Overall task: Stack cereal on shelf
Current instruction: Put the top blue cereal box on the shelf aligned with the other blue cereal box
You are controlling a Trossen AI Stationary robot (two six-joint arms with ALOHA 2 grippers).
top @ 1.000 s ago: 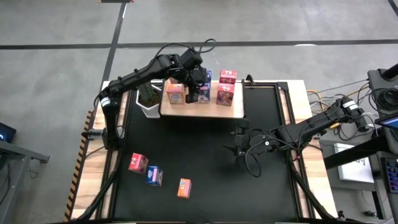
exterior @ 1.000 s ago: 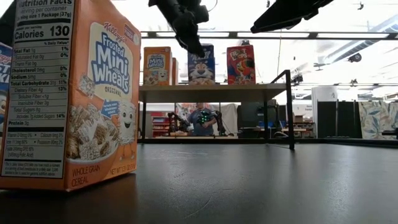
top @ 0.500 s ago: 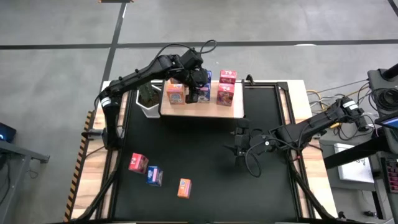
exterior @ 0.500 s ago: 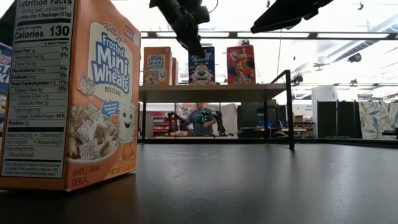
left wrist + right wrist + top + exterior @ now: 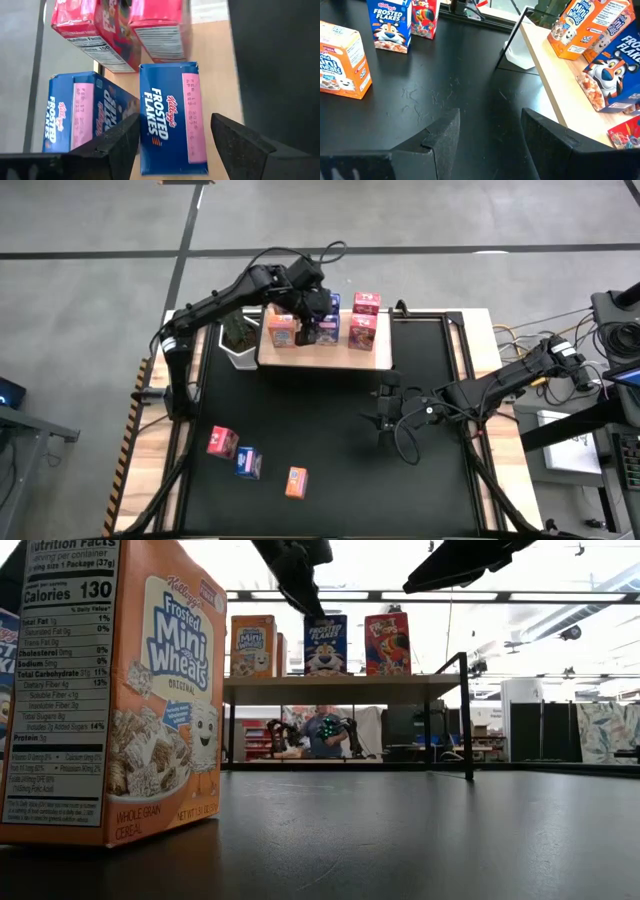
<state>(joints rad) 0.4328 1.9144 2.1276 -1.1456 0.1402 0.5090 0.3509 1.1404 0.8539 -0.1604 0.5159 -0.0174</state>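
The shelf (image 5: 325, 358) is a raised wooden board at the far side of the black mat. Orange (image 5: 282, 330), blue (image 5: 327, 332) and pink (image 5: 362, 330) cereal boxes stand upright on it, with more behind them. My left gripper (image 5: 175, 125) hangs open just above the front blue box (image 5: 170, 117). Its fingers stand on either side of the box's top and do not touch it. In the low view that gripper (image 5: 308, 602) is clear of the blue box (image 5: 325, 645). My right gripper (image 5: 384, 412) waits open over the mat's middle. Pink (image 5: 222, 442), blue (image 5: 247, 463) and orange (image 5: 296, 481) boxes stand on the near left mat.
A green plant in a white pot (image 5: 238, 338) stands just left of the shelf. A black rail frame (image 5: 465, 715) borders the mat at the shelf's right. The orange box (image 5: 110, 690) fills the low view's left. A person sits in the room behind (image 5: 323, 732).
My left gripper has drawn up a little off the top of the front blue box. The box stays upright on the shelf where it was. My right arm has kept still.
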